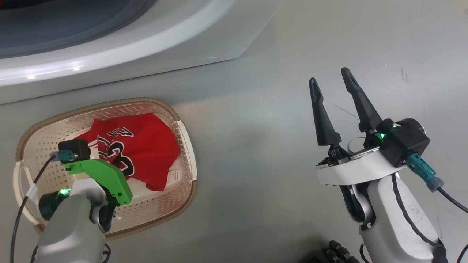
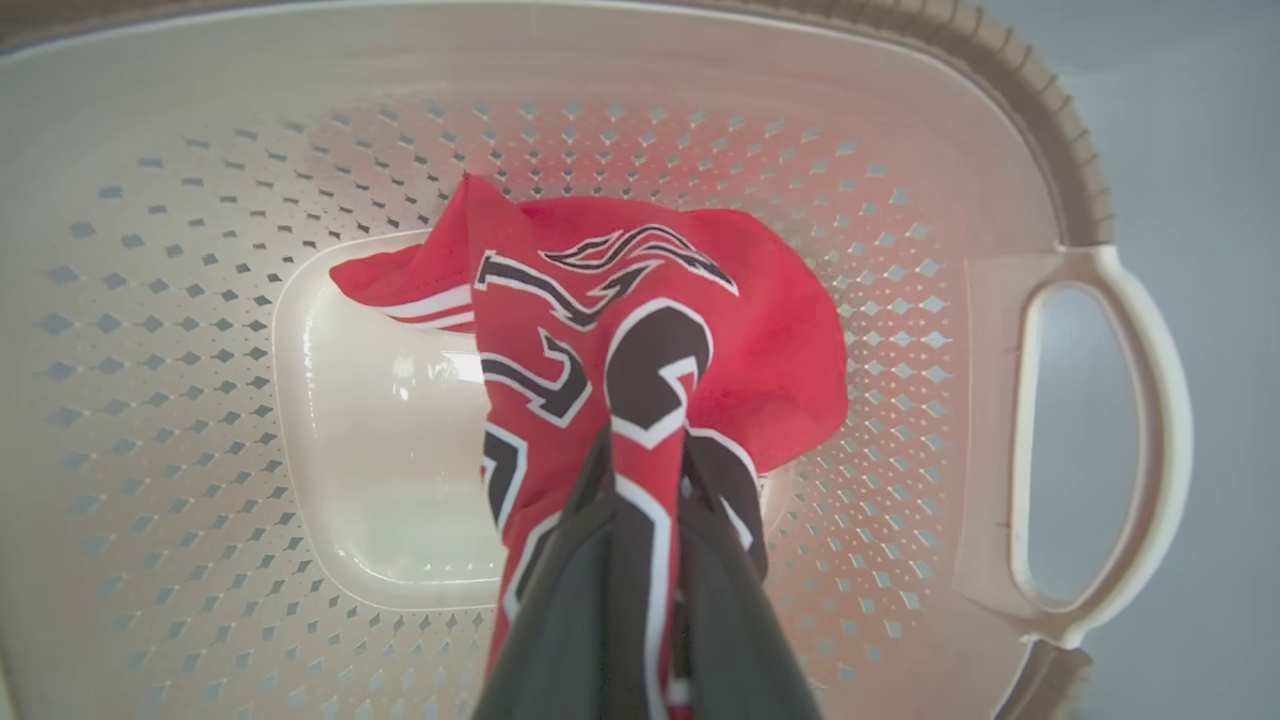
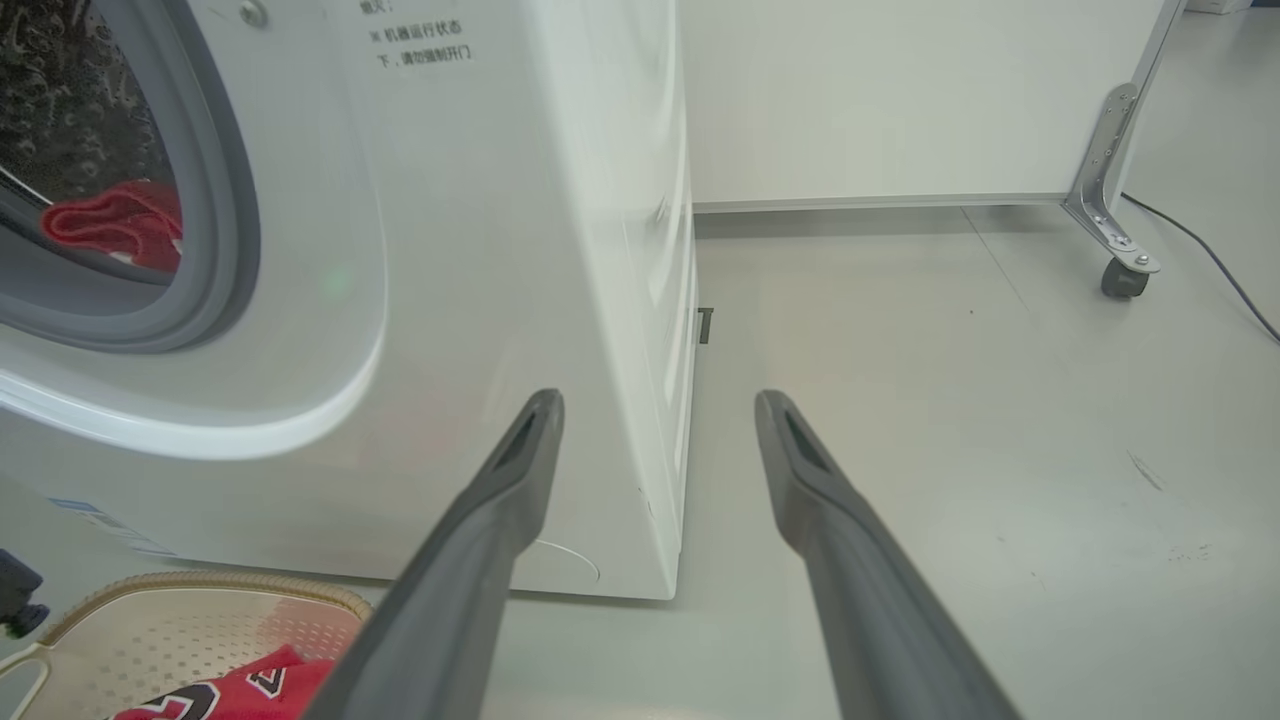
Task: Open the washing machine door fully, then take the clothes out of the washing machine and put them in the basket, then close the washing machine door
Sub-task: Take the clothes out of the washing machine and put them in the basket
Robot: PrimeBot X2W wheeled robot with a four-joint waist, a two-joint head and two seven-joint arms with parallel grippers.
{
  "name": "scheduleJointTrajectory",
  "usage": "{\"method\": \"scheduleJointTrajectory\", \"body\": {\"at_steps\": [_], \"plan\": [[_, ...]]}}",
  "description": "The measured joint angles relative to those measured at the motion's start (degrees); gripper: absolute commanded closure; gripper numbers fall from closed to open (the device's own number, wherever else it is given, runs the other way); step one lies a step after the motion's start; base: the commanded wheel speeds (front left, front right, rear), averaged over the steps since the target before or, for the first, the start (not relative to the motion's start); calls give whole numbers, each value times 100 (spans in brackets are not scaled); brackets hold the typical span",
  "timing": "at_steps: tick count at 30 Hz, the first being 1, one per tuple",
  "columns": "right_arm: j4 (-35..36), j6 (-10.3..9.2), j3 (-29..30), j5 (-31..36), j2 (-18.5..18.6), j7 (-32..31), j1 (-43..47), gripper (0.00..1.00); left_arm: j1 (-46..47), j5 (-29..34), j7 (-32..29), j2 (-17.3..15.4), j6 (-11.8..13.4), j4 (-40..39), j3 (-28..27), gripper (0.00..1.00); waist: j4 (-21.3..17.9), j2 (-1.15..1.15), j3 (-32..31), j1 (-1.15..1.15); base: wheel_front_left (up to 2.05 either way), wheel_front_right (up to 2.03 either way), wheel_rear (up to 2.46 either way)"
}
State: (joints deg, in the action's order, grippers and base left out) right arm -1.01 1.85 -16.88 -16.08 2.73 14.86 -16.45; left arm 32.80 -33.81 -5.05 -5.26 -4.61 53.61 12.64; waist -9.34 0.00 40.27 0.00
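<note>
While the left tool [image 2: 645,470] is clenching a fold of the red jersey [image 1: 146,146] between its two dark fingers, the cloth is draping onto the smooth base of the basket [image 1: 44,138]. The garment is thus lying inside the basket but is not yet released; letting go probably calls for the fabric to settle below the rim first. The jersey is showing as thin, limp knit, creasing softly, with black white-outlined lettering and white trim.

The basket is standing on the grey floor [image 1: 274,146] just in front of the washing machine [image 3: 520,250], at the left of the scene, presumably so that the carry from drum to basket is short. Its cream plastic walls are carrying rows of small diamond perforations, its rim is imitating brown weave, and a looped handle [image 2: 1100,440] is projecting from one end.

The right tool [image 1: 329,75] is hanging released over bare floor at the right, its fingers spread wide and touching nothing, seemingly parked clear of the work.

In the machine's mouth, ringed by a grey rubber gasket [image 3: 225,200], a second red garment [image 3: 110,220] is lying against the dimpled drum [image 3: 60,90], so the unloading is judged unfinished. The white cabinet is looking smooth, glossy and rounded at its edges.
</note>
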Motion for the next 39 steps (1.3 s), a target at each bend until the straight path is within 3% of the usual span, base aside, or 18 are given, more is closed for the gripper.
{"method": "scheduleJointTrajectory", "body": {"at_steps": [3,4,5,6,7,16,27,39], "plan": [[-3,-9,0,-1,0,0,-31,0,29,0,4,10,-18,145,-5,59,-3,0,3,0,0,0,0],[-4,-26,2,-1,0,0,-51,0,38,-5,8,14,-31,188,-9,54,-3,0,3,0,0,0,0],[-4,-30,3,-2,0,0,-71,0,47,-24,13,20,-31,223,-19,36,-3,0,3,0,0,0,0],[-5,-42,5,-2,0,0,-80,0,57,-41,63,25,-31,263,-35,4,-2,0,1,0,0,0,0],[-9,-43,5,-3,0,0,-80,0,71,-41,103,27,-31,299,-43,0,0,0,-2,0,0,0,0],[-93,-57,33,-20,3,0,-91,0,163,-14,661,23,-31,501,-92,0,60,0,-130,0,0,0,0],[-240,-56,132,-20,8,0,-88,0,175,181,1768,56,-98,410,2,0,242,0,-441,0,0,0,0],[-480,-14,213,2,9,0,44,0,137,425,1950,83,-100,141,44,0,528,0,-953,0,0,0,0]]}}
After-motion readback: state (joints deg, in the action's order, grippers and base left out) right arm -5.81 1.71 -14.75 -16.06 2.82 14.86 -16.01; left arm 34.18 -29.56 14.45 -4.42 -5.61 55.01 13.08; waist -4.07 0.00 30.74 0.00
